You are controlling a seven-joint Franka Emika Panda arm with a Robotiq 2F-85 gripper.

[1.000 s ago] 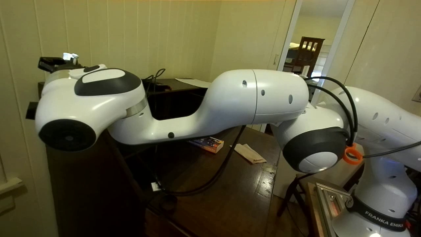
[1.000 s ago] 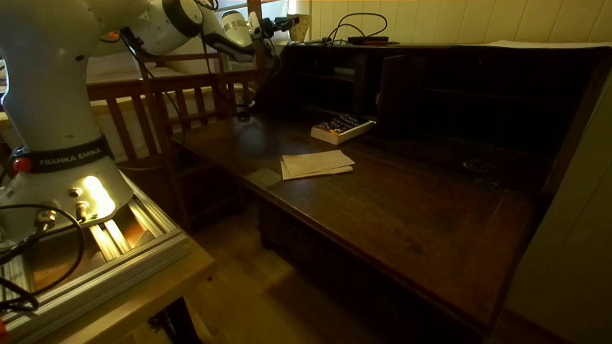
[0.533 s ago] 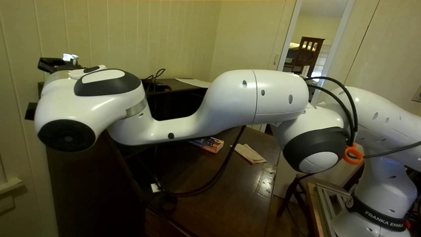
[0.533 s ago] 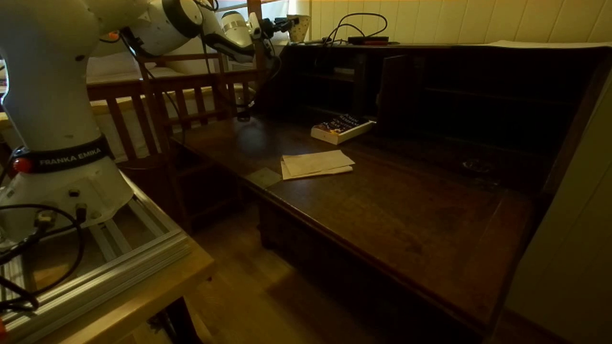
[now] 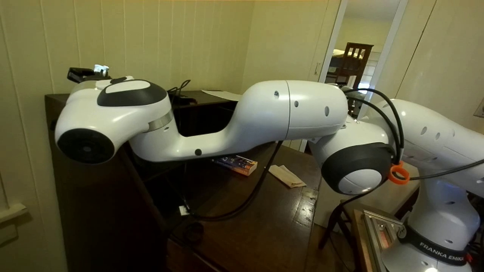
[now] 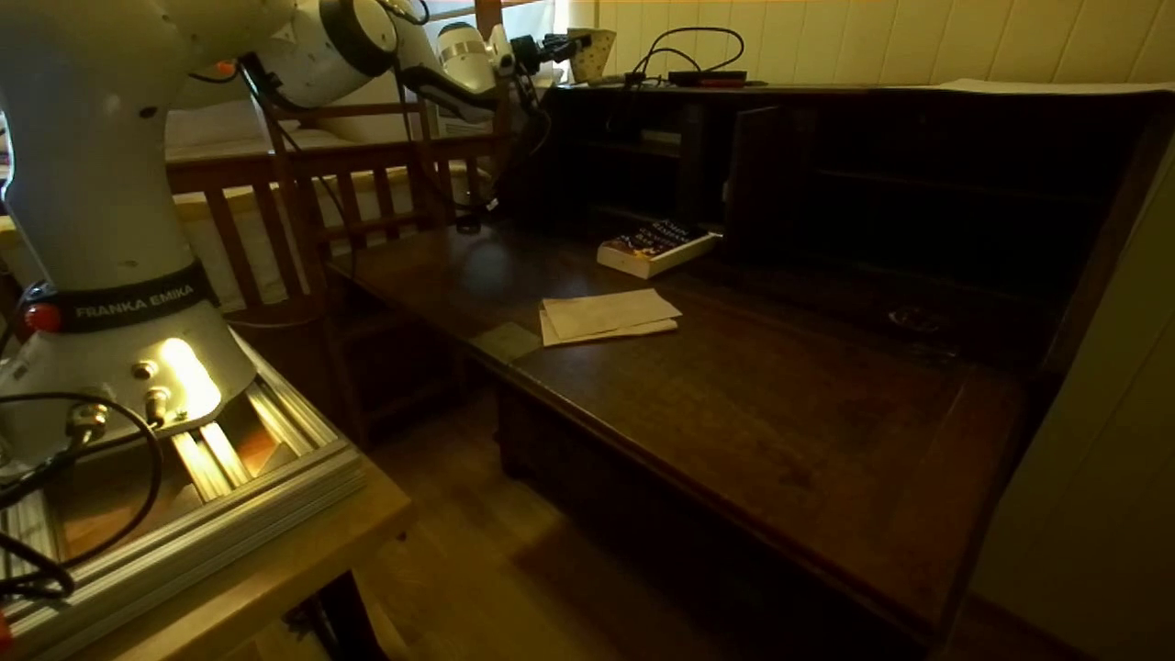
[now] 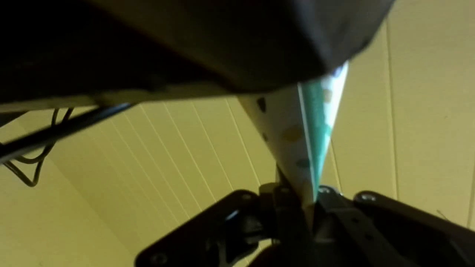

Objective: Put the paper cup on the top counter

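The white, spotted paper cup (image 6: 594, 57) is beside the left end of the top counter (image 6: 808, 89) in an exterior view, its base close to the ledge; I cannot tell whether they touch. The cup is upright or nearly so, wide end up. My gripper (image 6: 580, 42) reaches it from the left. In the wrist view my gripper (image 7: 310, 202) is shut on the paper cup (image 7: 291, 135), pinching it to a wedge with a green stripe. A large dark shape at the top hides the rest of the cup. The top counter (image 5: 213, 99) also shows in an exterior view.
A dark box (image 6: 707, 78) with looped cables and a white sheet (image 6: 1037, 85) lie on the ledge. A book (image 6: 656, 248) and a folded tan paper (image 6: 606, 315) lie on the lower desk. A cable (image 5: 242, 211) hangs under the arm. The panelled wall stands behind.
In the last half second the wrist and gripper have moved to the right in both exterior views, carrying the cup along. Before that they hardly moved. The book and tan paper have not moved.
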